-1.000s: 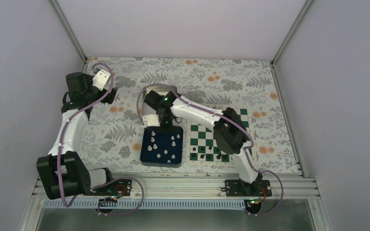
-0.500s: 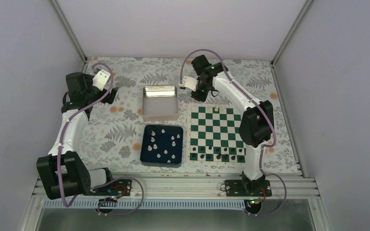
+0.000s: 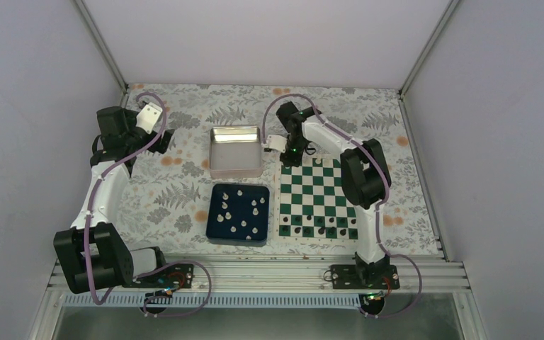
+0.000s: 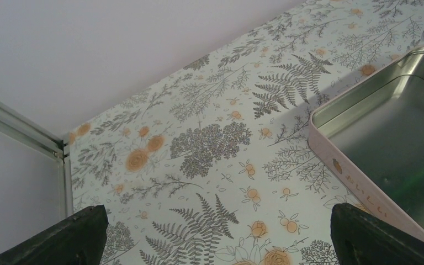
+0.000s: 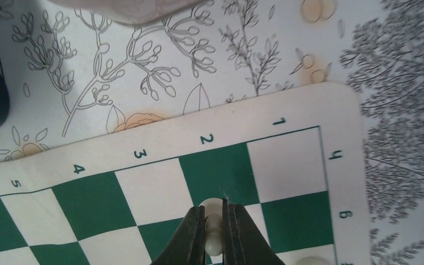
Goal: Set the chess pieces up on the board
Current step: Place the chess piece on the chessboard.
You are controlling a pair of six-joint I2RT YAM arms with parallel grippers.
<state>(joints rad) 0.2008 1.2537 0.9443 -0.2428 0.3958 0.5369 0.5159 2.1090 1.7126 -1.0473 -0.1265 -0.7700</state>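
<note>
The green and white board (image 3: 319,185) lies right of centre, with black pieces along its near rows. Several white chess pieces (image 3: 241,212) stand in the dark blue tray (image 3: 216,230). My right gripper (image 3: 291,156) hovers over the board's far-left corner. In the right wrist view it (image 5: 214,214) is shut on a white pawn (image 5: 214,234) just above the squares near the pale border (image 5: 143,138). Another white piece (image 5: 309,260) stands at the bottom edge. My left gripper (image 3: 166,134) is open and empty at the far left, its fingertips (image 4: 77,237) wide apart above the floral cloth.
A shiny metal tin (image 3: 235,150) stands behind the tray, between the two grippers; it also shows at the right of the left wrist view (image 4: 392,127). Frame posts and walls close the far corners.
The right arm rose from the blue tray, swung beyond the board's far edge, and has now come down over the board's far-left corner with a white pawn. The left arm has not moved.
</note>
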